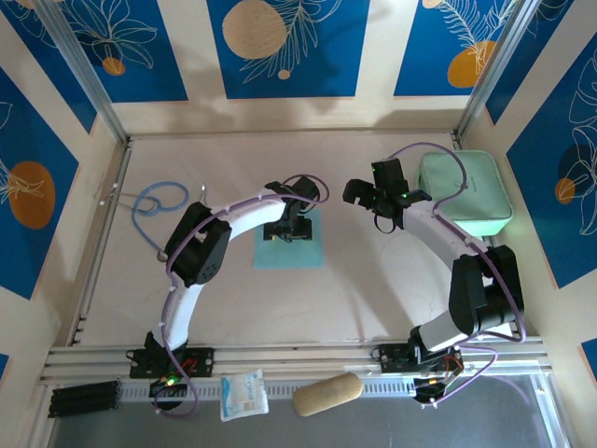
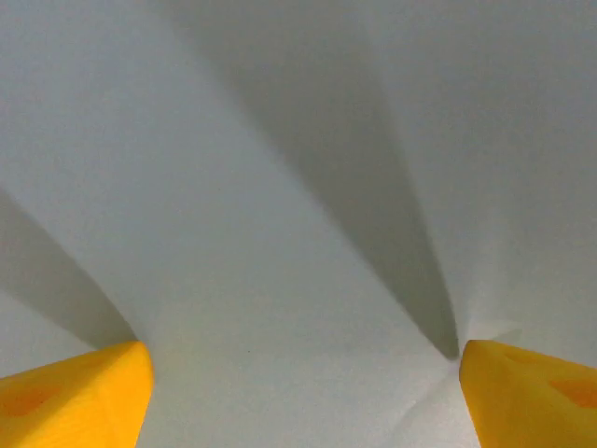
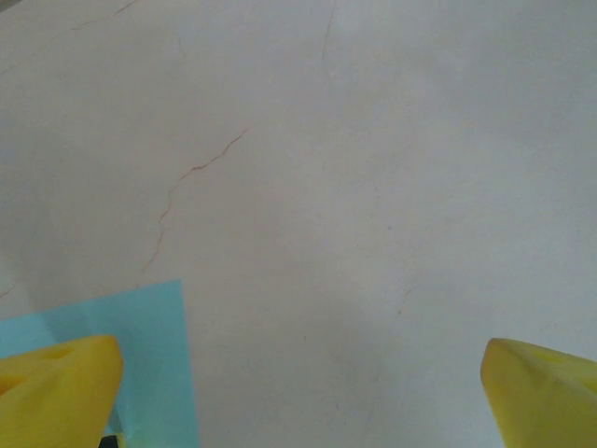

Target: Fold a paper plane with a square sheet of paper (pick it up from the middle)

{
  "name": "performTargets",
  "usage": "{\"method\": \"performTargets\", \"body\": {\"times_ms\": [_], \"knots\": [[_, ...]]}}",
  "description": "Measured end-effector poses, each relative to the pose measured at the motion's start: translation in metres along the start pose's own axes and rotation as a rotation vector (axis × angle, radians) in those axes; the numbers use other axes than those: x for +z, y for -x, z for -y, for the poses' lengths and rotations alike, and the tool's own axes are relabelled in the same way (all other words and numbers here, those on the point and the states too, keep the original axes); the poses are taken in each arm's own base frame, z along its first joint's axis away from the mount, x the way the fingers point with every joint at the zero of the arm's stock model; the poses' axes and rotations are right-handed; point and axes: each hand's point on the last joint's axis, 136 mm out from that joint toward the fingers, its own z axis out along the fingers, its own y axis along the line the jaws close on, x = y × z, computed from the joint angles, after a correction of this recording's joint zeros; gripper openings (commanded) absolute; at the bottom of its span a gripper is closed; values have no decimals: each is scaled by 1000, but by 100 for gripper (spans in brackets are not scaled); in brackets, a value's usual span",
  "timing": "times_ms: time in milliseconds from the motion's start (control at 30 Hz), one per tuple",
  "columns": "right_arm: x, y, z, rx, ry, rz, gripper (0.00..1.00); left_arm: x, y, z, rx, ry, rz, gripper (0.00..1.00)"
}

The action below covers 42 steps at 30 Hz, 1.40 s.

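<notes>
The square sheet of paper point(image 1: 313, 254), light blue, lies flat and unfolded mid-table. My left gripper point(image 1: 287, 230) points straight down onto its far part. In the left wrist view the sheet point(image 2: 280, 215) fills the frame, and the left gripper point(image 2: 300, 362) is open, its yellow fingertips point(image 2: 93, 392) wide apart and resting on the paper. A small pucker runs from the right fingertip. My right gripper point(image 1: 375, 198) hovers open to the right of the sheet. The right wrist view has that gripper point(image 3: 303, 369) over bare table, a corner of the sheet point(image 3: 140, 327) at lower left. The paper plane is out of view.
A mint-green zip case point(image 1: 465, 193) sits at the back right, close to the right arm. A blue cable loop point(image 1: 159, 205) lies at the back left. A white snack packet point(image 1: 244, 394) and a tan roll point(image 1: 326, 394) rest on the front rail.
</notes>
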Motion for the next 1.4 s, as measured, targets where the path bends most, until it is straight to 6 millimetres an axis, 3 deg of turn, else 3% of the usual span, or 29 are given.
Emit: {"method": "performTargets", "body": {"times_ms": [600, 900, 1067, 1267, 1400], "knots": [[7, -6, 5, 1, -23, -34, 99, 3, 0, -1, -7, 5, 10, 71], [7, -3, 7, 10, -21, -34, 99, -4, -3, 2, -34, -56, 31, 44], [7, 0, 6, 37, 13, -42, 99, -30, 3, 18, -51, -221, 63, 31], [4, 6, 1, 92, 90, -46, 100, -81, 31, 39, -70, -473, 173, 29], [3, 3, -5, 120, 154, -64, 99, -93, 40, 41, -103, -590, 228, 29]]}}
